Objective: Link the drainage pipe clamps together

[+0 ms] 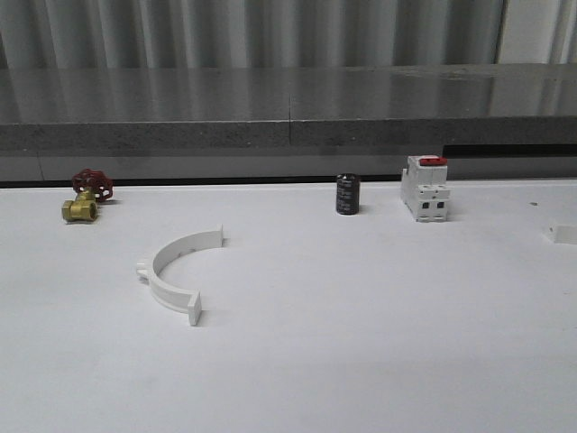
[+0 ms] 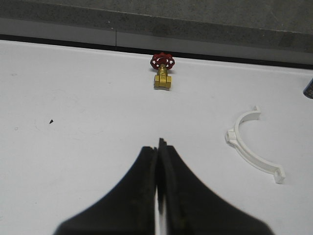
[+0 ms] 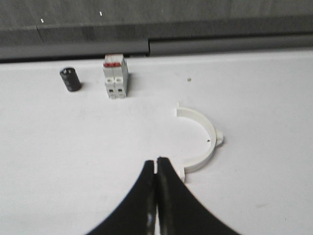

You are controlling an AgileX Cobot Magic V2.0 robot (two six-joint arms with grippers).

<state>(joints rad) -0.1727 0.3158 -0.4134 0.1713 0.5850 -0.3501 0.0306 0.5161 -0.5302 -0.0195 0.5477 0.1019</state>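
Left hand (image 2: 157,164) and right hand (image 3: 155,171), both closed and empty, above the counter (image 1: 361,343). One clamp half (image 1: 176,271) lies left of centre; the other clamp half (image 3: 200,142) lies just beyond the right hand. Risk: closed fingers nudging the light halves askew

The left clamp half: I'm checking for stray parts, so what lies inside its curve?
Inside the clamp half only bare white table shows. What is beneath the plastic itself is covered.
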